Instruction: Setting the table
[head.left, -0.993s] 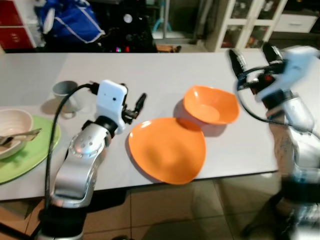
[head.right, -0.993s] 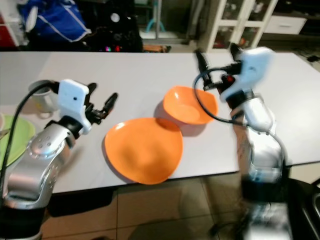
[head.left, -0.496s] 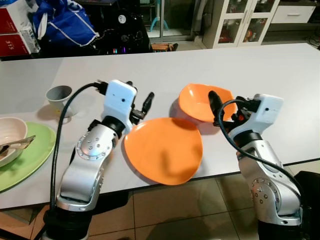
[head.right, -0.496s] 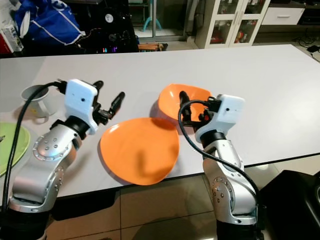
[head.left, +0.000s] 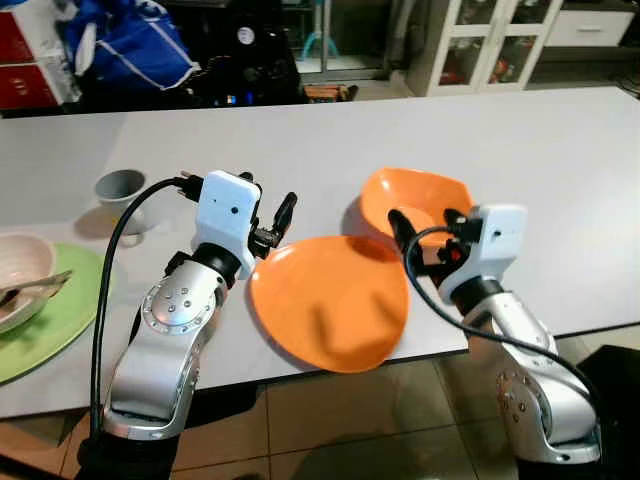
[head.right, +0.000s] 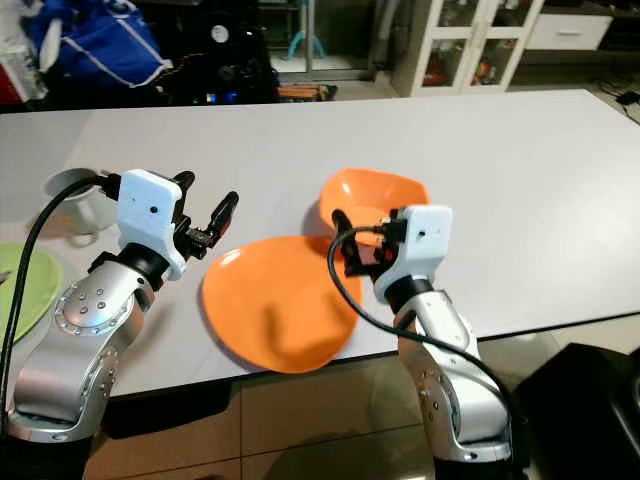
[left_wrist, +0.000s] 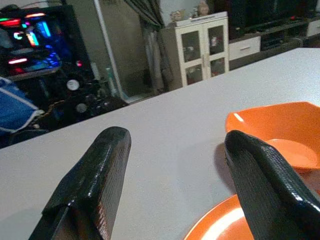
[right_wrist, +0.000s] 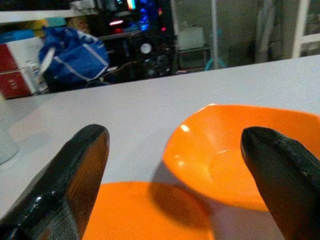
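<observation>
Orange plate (head.left: 330, 312) on the bench (head.left: 560, 160), orange bowl (head.left: 415, 205) touching its far edge; left claw (head.left: 272, 225) and right claw (head.left: 420, 240), both spread and empty, flank the plate, apparently readying a grasp.

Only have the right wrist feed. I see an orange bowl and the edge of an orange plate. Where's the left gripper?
Observer: The left gripper hovers open above the table, just beyond the orange plate's far left edge, touching nothing.
Operator: Anything else set on the table?
Observer: Yes. At the robot's far left a green plate carries a cream bowl with a utensil resting in it.
Operator: Any cups?
Observer: A grey mug stands beyond the green plate.
Operator: Bowl and plate touching?
Observer: From the head views the orange bowl sits right behind the plate's far right edge; contact cannot be told.
</observation>
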